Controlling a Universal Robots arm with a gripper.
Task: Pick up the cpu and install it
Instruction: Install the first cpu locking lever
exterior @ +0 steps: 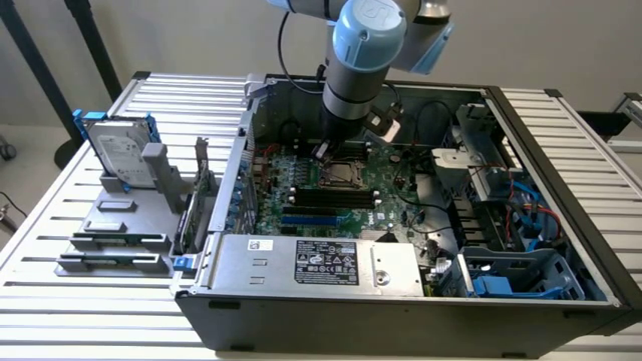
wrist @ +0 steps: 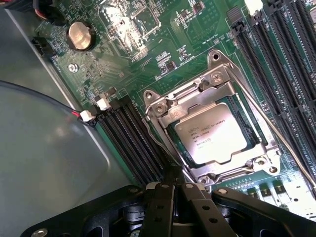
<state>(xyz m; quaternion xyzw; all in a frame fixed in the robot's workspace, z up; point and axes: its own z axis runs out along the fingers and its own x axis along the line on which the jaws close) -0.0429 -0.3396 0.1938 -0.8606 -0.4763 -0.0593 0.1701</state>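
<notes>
CPU, flat square chip with dull silver top (wrist: pixel 211 134), seated in metal socket frame (wrist: pixel 160 106) on green motherboard (wrist: pixel 143 59), just ahead of my black claw (wrist: pixel 174 190). Claw clenched, empty, hovering close above socket edge (exterior: pixel 323 150).

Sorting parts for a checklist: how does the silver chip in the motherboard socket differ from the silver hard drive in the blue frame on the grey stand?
The small flat square silver-topped cpu lies flat inside the metal socket frame; the large silver hard drive stands upright in a blue frame on the grey stand. The cpu sits inside the computer case; the hard drive stands outside it. Both have dull silver metal faces with printed markings.
</notes>
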